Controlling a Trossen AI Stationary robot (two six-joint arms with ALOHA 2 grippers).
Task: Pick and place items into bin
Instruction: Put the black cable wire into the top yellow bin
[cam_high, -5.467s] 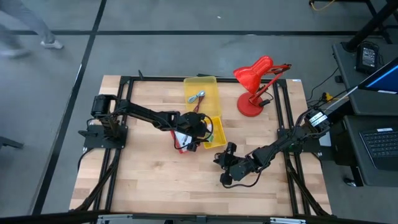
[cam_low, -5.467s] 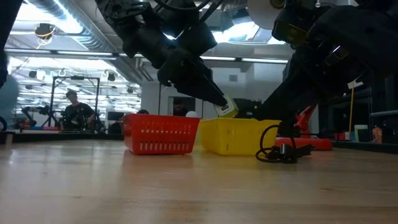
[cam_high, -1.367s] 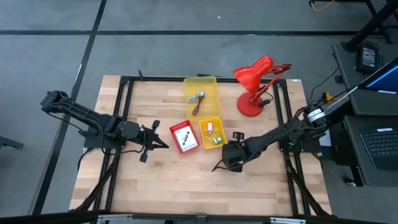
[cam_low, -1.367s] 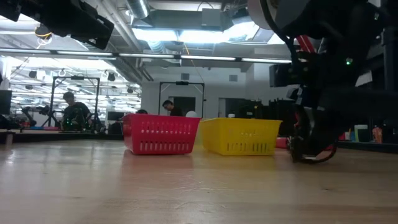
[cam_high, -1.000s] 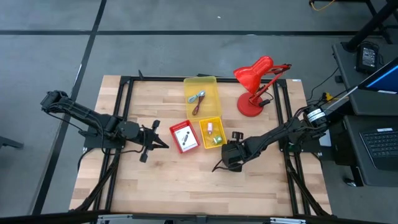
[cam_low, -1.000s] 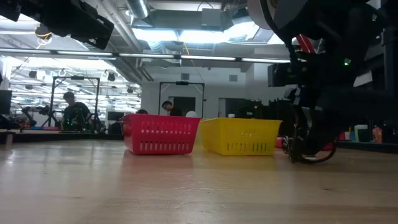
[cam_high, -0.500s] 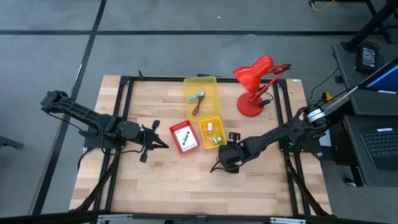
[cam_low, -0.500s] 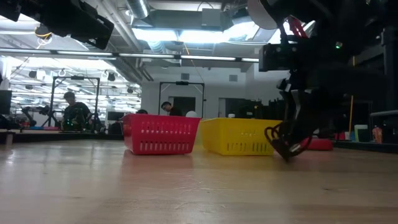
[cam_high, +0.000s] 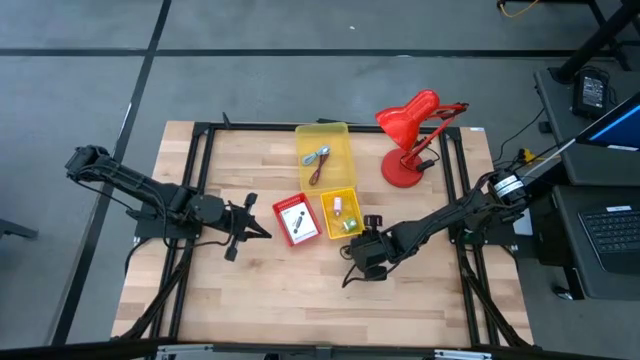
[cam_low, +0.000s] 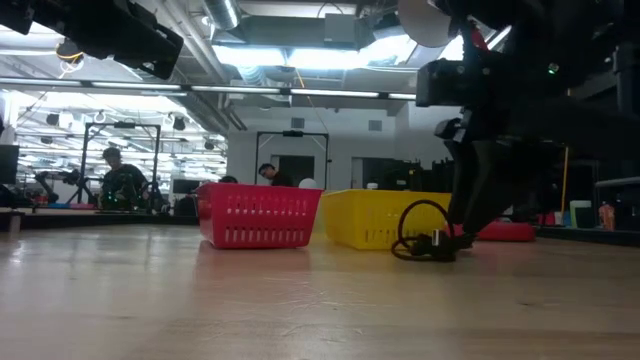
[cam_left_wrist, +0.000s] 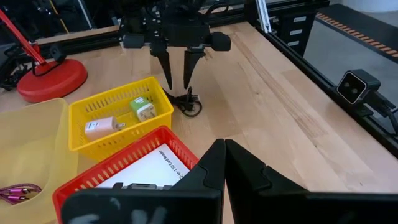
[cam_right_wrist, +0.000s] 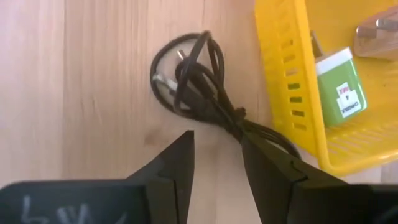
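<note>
**Right tool stands open above the black cable beside the small yellow basket**

The landmark is the small yellow plastic basket in the middle of the wooden tabletop.

The coiled black cable lies flat on the tabletop, just beside the outer wall of this yellow basket, on the side facing the right arm. One end of the cable runs up to the basket wall. The right tool hangs over the cable with its two dark fingers spread apart; they do not pinch the cable.

Inside the yellow basket lie a green-and-white charger plug and a small white adapter. A red plastic basket touches the yellow basket on its other side and holds a white printed packet. Behind the yellow basket stands a bigger yellow tray with a dark red cord and a blue-and-silver tool piece.

The left tool waits beyond the red basket, well apart from the yellow one, with fingers pressed together.
</note>
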